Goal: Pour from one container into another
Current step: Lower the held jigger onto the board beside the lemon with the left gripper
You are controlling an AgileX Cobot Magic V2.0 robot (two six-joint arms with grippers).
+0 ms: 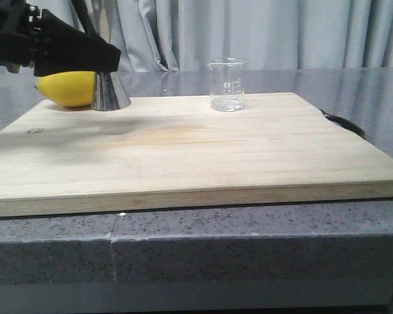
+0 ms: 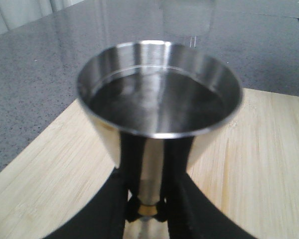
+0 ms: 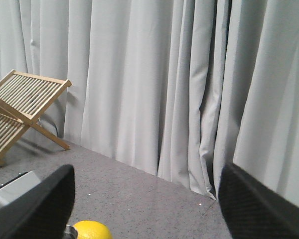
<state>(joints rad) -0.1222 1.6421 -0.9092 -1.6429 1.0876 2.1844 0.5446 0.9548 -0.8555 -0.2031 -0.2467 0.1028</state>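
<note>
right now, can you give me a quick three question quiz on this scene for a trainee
1. True or false: the left tool is closed around the steel jigger at its gold-banded waist.
2. Which object stands alone near the far edge of the wooden board? A) lemon B) glass beaker C) drying rack
3. Fill in: the yellow fruit right behind the jigger in the front view is a ____.

Key
1. True; the left wrist view shows both fingers pressed against the narrow waist.
2. B; the glass beaker stands upright, with nothing touching it.
3. Lemon. The right tool is open, holding nothing.
</note>
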